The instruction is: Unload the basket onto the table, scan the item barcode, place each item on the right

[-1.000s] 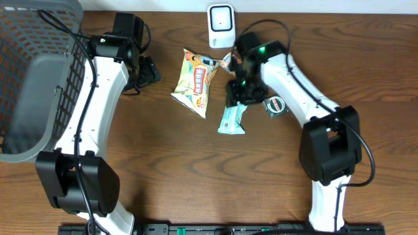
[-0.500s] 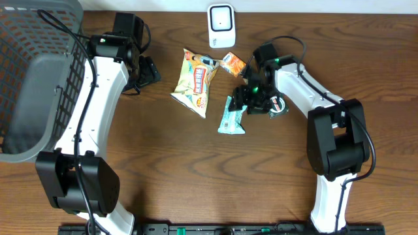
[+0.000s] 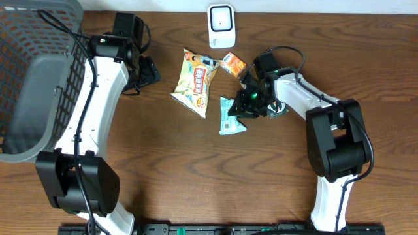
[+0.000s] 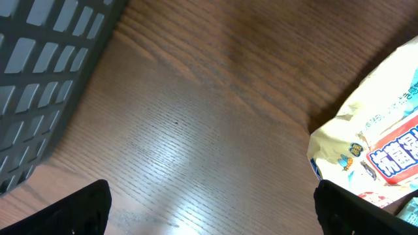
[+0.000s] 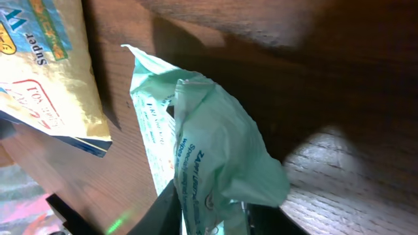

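A mint-green packet lies on the wooden table, its right end bunched up between the fingers of my right gripper. In the right wrist view the crumpled green packet is pinched at the bottom edge by my right gripper; no barcode shows on it. The white scanner stands at the back edge of the table. My left gripper hovers open to the left of a yellow snack bag. In the left wrist view the left gripper holds nothing above bare wood.
A grey basket fills the far left. A small orange packet lies between the yellow bag and my right arm. A round dark item sits just right of the right gripper. The yellow bag lies close beside the green packet.
My right gripper came down beside the green packet and shut on its right end, bunching it up. The left arm has not moved.
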{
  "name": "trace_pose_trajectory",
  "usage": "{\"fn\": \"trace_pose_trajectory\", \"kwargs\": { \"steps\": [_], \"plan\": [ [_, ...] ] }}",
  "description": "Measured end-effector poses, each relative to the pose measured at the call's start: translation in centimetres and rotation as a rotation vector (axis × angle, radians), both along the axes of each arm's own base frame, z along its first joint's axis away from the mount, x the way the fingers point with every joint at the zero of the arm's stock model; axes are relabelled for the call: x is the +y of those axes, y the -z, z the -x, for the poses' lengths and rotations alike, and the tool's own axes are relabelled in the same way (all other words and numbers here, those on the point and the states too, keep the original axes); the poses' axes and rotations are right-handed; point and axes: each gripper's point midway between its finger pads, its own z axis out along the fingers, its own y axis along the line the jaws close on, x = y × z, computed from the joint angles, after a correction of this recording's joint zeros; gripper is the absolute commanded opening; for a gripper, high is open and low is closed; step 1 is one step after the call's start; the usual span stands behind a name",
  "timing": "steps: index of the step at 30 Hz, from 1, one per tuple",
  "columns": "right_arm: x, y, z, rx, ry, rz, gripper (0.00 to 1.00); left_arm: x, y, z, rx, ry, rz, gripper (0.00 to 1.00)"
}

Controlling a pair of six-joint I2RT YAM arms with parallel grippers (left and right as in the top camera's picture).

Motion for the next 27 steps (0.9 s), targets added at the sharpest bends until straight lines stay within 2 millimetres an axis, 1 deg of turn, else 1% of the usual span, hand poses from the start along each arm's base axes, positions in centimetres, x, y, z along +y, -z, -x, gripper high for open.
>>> {"fn": "trace_pose_trajectory", "kwargs": {
  "steps": [6,8,11,12,15,18,19,20,21,22,23,24,25,26,27],
  "plan": [
    [0.3,-1.0,-0.2,0.015,0.002,-0.068,0.01,0.0,0.0,0.0,0.000,0.000,0.000,0.98],
    [0.9,-1.7,-0.4,0.009,-0.010,-0.112,0.01,0.0,0.0,0.0,0.000,0.000,0.000,0.98],
    [2.3,-3.7,-0.9,-0.025,-0.054,-0.226,0.01,0.0,0.0,0.0,0.000,0.000,0.000,0.98],
    [2.9,-4.7,-0.8,-0.037,-0.079,-0.285,0.01,0.0,0.0,0.0,0.000,0.000,0.000,0.98],
    [3.1,-6.7,-0.8,-0.070,-0.100,-0.346,0.01,0.0,0.0,0.0,0.000,0.000,0.000,0.98],
    [2.8,-10.3,-1.2,-0.162,-0.119,-0.384,0.02,0.0,0.0,0.0,0.000,0.000,0.000,0.98],
    [2.6,-12.0,-1.2,-0.206,-0.125,-0.382,0.02,0.0,0.0,0.0,0.000,0.000,0.000,0.98],
    [2.5,-12.7,-1.2,-0.223,-0.126,-0.371,0.02,0.0,0.0,0.0,-0.001,0.000,0.000,0.98],
    [2.0,-13.8,-1.1,-0.260,-0.124,-0.329,0.03,0.0,0.0,0.0,0.000,0.000,0.000,0.97],
    [1.7,-13.7,-1.0,-0.260,-0.120,-0.299,0.09,0.0,0.0,0.0,0.000,0.000,0.000,0.98],
    [1.0,-13.0,-0.8,-0.244,-0.108,-0.232,0.32,0.0,0.0,0.0,0.000,0.000,0.000,0.98],
    [0.5,-12.2,-0.7,-0.235,-0.102,-0.182,0.49,0.0,0.0,0.0,0.000,0.000,0.000,0.98],
    [0.1,-11.4,-0.7,-0.230,-0.099,-0.141,0.55,0.0,0.0,0.0,0.000,0.000,0.000,0.98],
    [-0.3,-10.2,-0.7,-0.220,-0.094,-0.081,0.58,0.0,0.0,0.0,0.000,0.000,0.000,0.98],
    [-0.6,-9.3,-0.7,-0.209,-0.083,-0.032,0.59,0.0,0.0,0.0,0.000,0.000,0.000,0.98]
  ]
}}
